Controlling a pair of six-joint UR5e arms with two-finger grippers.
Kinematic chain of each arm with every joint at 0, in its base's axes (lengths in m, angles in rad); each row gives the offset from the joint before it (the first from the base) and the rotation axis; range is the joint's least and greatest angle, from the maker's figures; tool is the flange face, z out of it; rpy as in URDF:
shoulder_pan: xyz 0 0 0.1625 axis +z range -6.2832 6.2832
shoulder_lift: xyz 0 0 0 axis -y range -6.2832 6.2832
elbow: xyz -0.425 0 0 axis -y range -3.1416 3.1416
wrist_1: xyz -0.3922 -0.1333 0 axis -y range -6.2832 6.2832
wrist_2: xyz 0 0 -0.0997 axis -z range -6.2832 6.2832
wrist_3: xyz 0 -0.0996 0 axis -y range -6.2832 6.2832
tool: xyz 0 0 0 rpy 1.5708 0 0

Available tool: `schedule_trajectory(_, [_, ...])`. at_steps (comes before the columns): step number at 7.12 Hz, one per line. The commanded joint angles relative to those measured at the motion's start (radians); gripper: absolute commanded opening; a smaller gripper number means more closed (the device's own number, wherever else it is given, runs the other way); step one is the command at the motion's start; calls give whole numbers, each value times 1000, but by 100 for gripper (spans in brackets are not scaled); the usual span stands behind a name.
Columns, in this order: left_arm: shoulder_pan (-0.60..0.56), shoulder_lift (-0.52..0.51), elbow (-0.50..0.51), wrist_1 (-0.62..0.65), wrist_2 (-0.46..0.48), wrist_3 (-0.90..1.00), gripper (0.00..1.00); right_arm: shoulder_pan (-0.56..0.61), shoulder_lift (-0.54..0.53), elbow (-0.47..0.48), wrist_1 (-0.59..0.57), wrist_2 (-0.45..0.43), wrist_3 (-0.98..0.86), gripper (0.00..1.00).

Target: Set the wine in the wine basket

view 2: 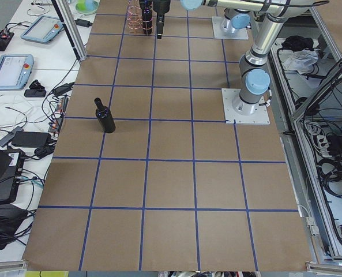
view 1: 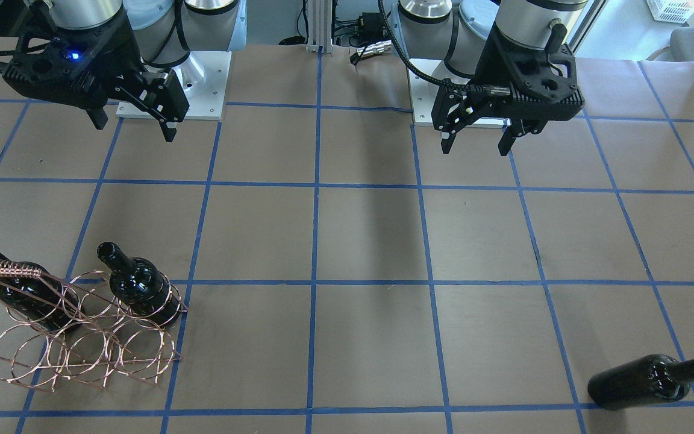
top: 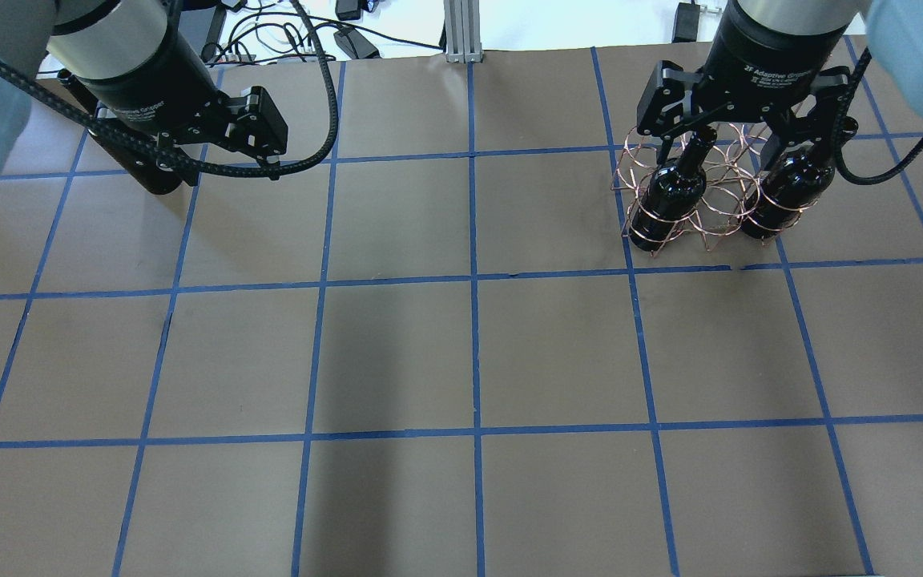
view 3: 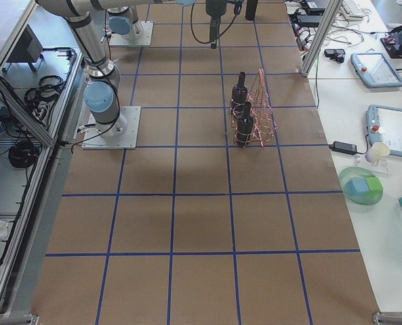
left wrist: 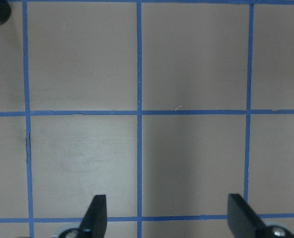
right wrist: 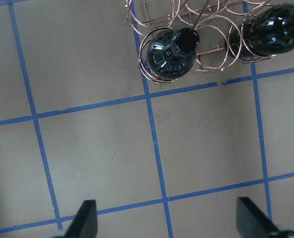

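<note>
The wine basket (view 1: 82, 355) is a copper wire rack on the table's far right side. Two black wine bottles (view 1: 139, 286) (view 1: 21, 295) stand in its rings, necks up. They also show in the right wrist view (right wrist: 171, 49) (right wrist: 275, 29). A third wine bottle (view 1: 642, 380) lies alone on the far left side of the table, also in the exterior left view (view 2: 105, 120). My right gripper (view 1: 134, 129) is open and empty, high above the table on the robot's side of the basket (top: 718, 200). My left gripper (view 1: 475, 147) is open and empty, high up and well apart from the third bottle.
The two arm base plates (view 1: 172, 84) (view 1: 431, 96) sit at the robot's edge. Cables (top: 349, 40) lie past the far edge. Side benches hold teach pendants (view 3: 384, 128) and a green bowl (view 3: 362, 186).
</note>
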Motion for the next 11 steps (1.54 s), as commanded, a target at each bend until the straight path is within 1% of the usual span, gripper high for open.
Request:
schedule_trajectory(1, [0,1,-5,-3,-1,3,88,0,5,0,-1,-4,-1,100])
schedule_trajectory(2, [1,2,-8,-6,-1,9,88,0,5,0,0,-6,-2,100])
schedule_trajectory(3, [2,-1,-11,-6,1,10,92,0,5,0,0,-4,-2,100])
schedule_trajectory(4, [2,2,-14,-6,4,11,100,0,6,0,-3,-4,-2,100])
schedule_trajectory(6, [14,9,-30,3,-1,28,100,0,9,0,-18,6,0,100])
schedule_trajectory(7, [43,7,-15,46,5,162,100,0,11,0,-18,9,2,100])
schedule_trajectory(8, [126,-1,-16,105,77,208,100,0,11,0,-18,9,2,100])
schedule_trajectory(9, [240,-16,-24,196,77,207,100,0,11,0,-21,9,2,100])
schedule_trajectory(10, [320,-33,-24,247,77,206,100,0,11,0,-24,11,3,100])
schedule_trajectory(11, [384,-78,-34,313,65,206,100,0,12,2,-40,12,3,100])
